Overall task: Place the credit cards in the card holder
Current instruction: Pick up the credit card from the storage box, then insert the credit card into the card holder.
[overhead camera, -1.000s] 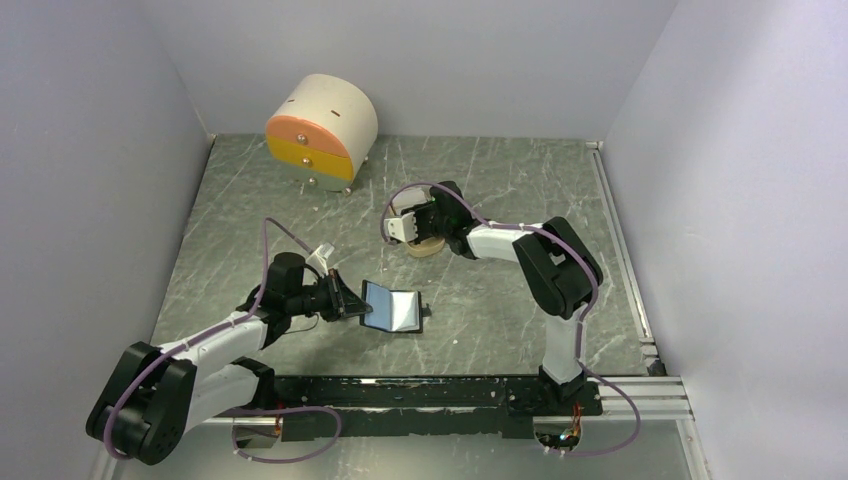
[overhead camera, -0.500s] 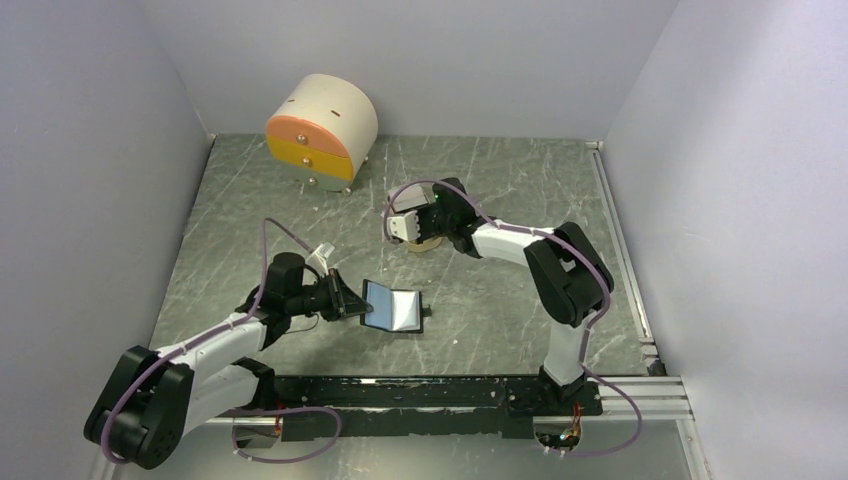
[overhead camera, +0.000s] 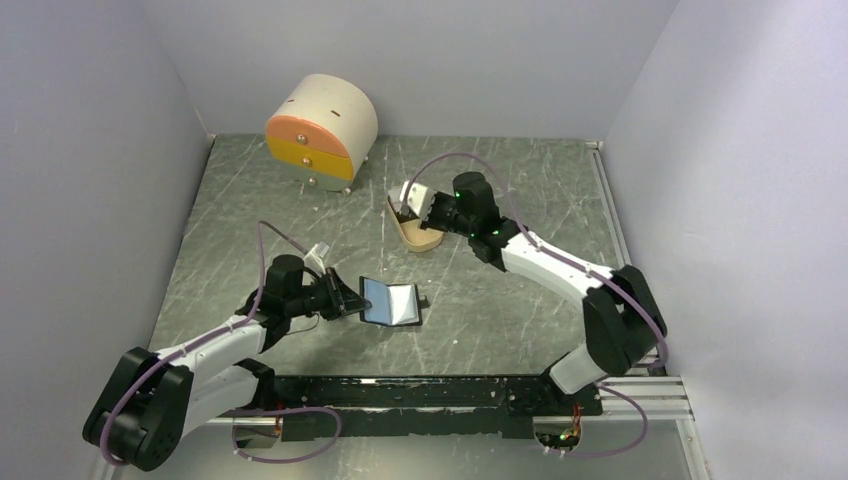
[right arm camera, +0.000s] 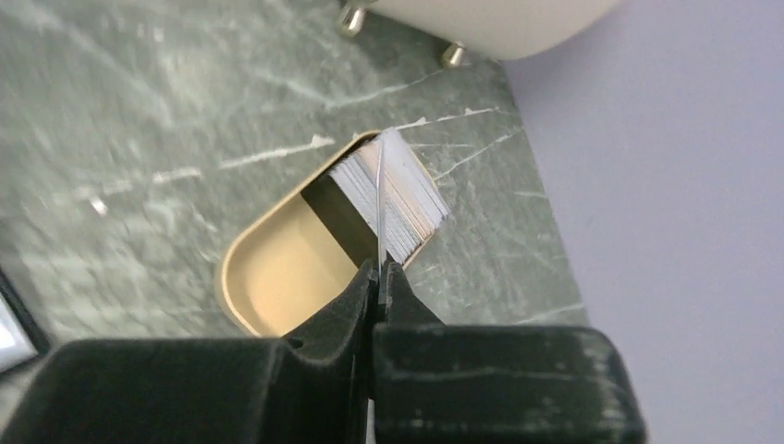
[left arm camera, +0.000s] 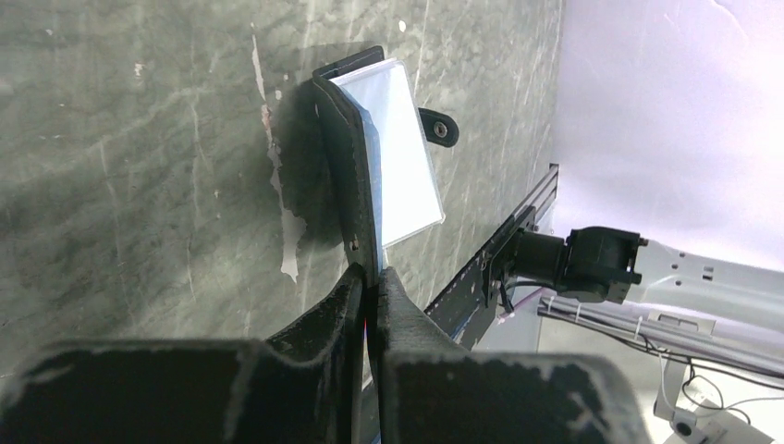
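Left wrist shows left gripper (left arm camera: 370, 276) pinching card holder (left arm camera: 348, 171) edge; right gripper (right arm camera: 380, 274) pinches card (right arm camera: 380, 190).

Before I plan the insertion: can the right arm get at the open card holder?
Probably yes: the card holder sits open on the table, gripped only at one edge by the left fingers, nothing standing between it and the right fingers.

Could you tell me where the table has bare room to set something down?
Bare: the far right corner, between the right arm and the rail; the left strip between the drawer unit and the left arm. Crowded: the centre, around the tan tray and card holder.
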### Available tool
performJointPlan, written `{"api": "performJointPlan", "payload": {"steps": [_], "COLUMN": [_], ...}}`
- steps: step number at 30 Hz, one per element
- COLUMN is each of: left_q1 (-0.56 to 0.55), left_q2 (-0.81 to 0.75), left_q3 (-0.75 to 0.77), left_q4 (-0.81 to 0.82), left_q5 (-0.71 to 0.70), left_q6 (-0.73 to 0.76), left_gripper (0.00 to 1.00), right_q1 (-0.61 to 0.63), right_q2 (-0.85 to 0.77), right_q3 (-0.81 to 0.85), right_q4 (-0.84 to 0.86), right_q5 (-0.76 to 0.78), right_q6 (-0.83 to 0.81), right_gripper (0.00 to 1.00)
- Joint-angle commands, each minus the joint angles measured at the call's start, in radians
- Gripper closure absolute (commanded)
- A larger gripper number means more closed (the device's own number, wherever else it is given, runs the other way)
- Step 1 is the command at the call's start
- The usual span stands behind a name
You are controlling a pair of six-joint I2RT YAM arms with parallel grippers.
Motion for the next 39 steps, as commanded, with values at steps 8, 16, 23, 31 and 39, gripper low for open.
{"api": "performJointPlan", "payload": {"steps": [8, 16, 23, 31, 39], "left_q1": [-0.025, -0.026, -0.026, -0.026, -0.026], "left_q2": [0.048, 0.008, -0.034, -0.021, -0.001], "left_q3": [-0.033, -0.022, -0.016, -0.020, -0.022], "left_q4": [0.109, -0.038, -0.135, -0.148, -0.132], "left_q5": [-0.054, -0.143, -0.201, -0.214, -0.202], "left_q6": [-0.067, 0.002, 0.028, 0.036, 0.040], "left_gripper": [0.81, 0.67, 0.63, 0.67, 0.71], "right_q1": [0.078, 0.174, 0.198, 0.204, 0.204], "right_q2": [-0.180, -0.273, -0.248, -0.132, 0.037], "right_q3": [-0.044, -0.308, -0.450, -0.517, -0.547], "right_q4": [-0.059, 0.134, 0.231, 0.418, 0.591], "right_q5": [-0.022, 0.037, 0.089, 0.073, 0.040], "right_q6": [1.102, 1.583, 1.769, 1.890, 1.957], "right_gripper": [1.00, 1.00, 1.00, 1.00, 1.00]}}
